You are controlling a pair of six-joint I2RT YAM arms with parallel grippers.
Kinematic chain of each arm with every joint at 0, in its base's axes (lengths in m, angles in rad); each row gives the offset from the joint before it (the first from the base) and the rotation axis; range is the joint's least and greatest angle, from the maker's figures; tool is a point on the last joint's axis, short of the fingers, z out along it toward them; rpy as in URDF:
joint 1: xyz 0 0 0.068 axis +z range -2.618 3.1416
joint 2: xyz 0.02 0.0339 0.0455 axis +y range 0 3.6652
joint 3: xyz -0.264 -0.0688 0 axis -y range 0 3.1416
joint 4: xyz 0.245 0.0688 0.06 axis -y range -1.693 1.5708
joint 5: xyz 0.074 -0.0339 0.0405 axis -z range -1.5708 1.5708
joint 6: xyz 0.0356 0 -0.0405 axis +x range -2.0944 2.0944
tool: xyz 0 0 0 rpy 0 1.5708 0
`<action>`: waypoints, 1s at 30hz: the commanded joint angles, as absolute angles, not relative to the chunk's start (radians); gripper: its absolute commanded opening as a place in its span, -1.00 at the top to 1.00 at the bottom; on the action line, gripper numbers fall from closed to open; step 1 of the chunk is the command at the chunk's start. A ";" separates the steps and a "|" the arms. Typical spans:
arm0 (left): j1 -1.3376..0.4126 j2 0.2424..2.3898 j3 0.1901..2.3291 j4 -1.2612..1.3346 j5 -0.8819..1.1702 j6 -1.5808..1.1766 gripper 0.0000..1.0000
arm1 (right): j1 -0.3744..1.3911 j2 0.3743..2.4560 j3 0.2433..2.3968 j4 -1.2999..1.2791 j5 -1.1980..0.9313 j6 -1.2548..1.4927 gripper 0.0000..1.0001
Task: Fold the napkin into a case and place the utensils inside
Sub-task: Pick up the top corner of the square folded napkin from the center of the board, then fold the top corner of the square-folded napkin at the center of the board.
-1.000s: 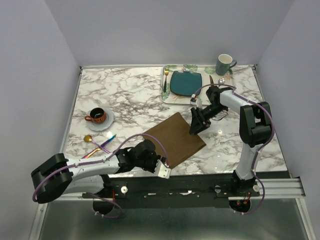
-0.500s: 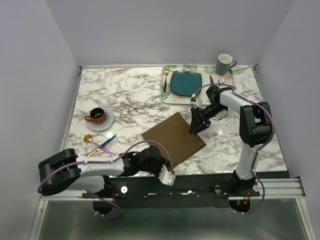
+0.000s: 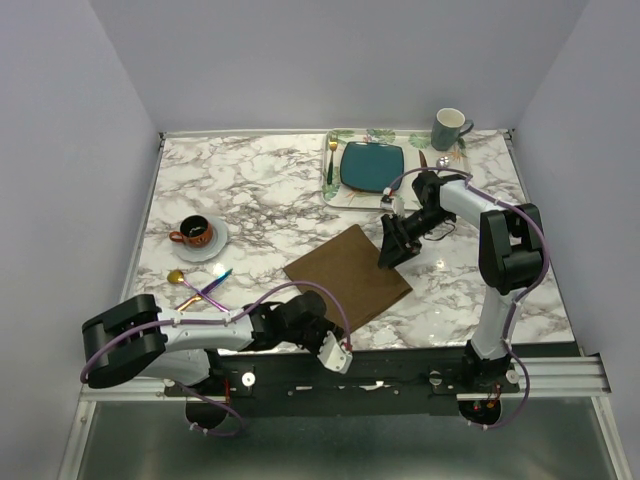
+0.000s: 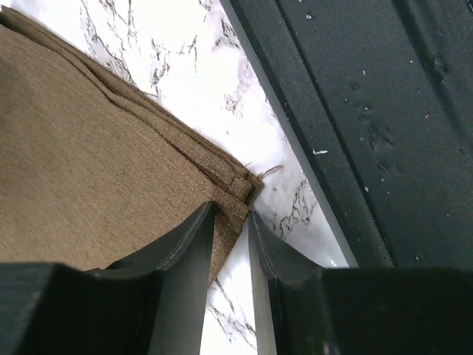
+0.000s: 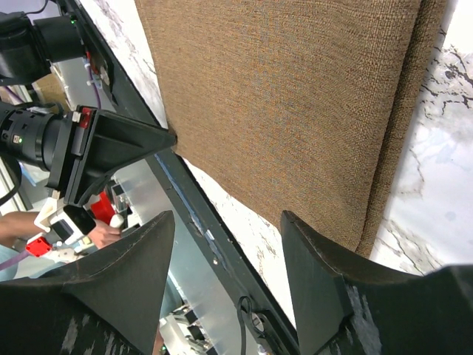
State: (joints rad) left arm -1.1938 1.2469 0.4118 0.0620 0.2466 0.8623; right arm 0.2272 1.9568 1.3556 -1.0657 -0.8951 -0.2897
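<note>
One left claw [image 3: 335, 352] shifted rightward, napkin [image 3: 347, 275] unmoved

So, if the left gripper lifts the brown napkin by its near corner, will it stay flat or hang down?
Probably it hangs: the napkin looks like soft woven cloth. Its layers, stacked at the corner, may slide apart. On the smooth marble table it likely slides when pushed.

Cropped, blocked, too small
Cuts the napkin [image 4: 96, 148] off at the left wrist view's left edge and the right wrist view's top; covers part of its near edge from above with the left arm [image 3: 200, 328]; leaves the utensils [image 3: 203, 288] too small to count.
</note>
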 commanded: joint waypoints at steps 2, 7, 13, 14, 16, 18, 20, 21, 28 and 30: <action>-1.201 1.212 0.436 0.049 0.245 0.842 0.39 | 0.224 1.974 1.351 -1.052 -0.899 -0.310 -0.37; -1.193 1.180 0.443 0.029 0.238 0.854 0.45 | 0.224 1.983 1.365 -1.055 -0.907 -0.307 -0.37; -1.146 1.178 0.488 0.026 0.259 0.833 0.76 | 0.224 1.990 1.377 -1.060 -0.908 -0.302 -0.38; -1.134 1.193 0.500 0.023 0.264 0.830 0.86 | 0.224 1.990 1.379 -1.060 -0.907 -0.301 -0.38; -1.112 1.215 0.537 0.021 0.273 0.824 1.00 | 0.224 1.988 1.382 -1.060 -0.907 -0.301 -0.38; -1.072 1.253 0.583 0.015 0.296 0.816 1.00 | 0.224 1.990 1.388 -1.061 -0.902 -0.301 -0.38; -1.022 1.293 0.615 0.012 0.316 0.795 1.00 | 0.222 1.993 1.394 -1.063 -0.900 -0.298 -0.39; -1.003 1.308 0.650 0.011 0.325 0.784 1.00 | 0.221 1.994 1.404 -1.063 -0.900 -0.296 -0.40; -0.845 1.509 0.880 -0.044 0.390 0.707 1.00 | 0.207 2.017 1.474 -1.083 -0.900 -0.293 -0.59; -0.816 1.586 0.937 -0.058 0.408 0.680 1.00 | 0.203 2.029 1.492 -1.089 -0.896 -0.293 -0.67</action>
State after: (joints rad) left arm -0.8818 1.4754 0.8150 -0.0151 0.3298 0.7567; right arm 0.2161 1.9980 1.4326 -1.0714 -0.8955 -0.2878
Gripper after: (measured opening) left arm 0.010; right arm 0.799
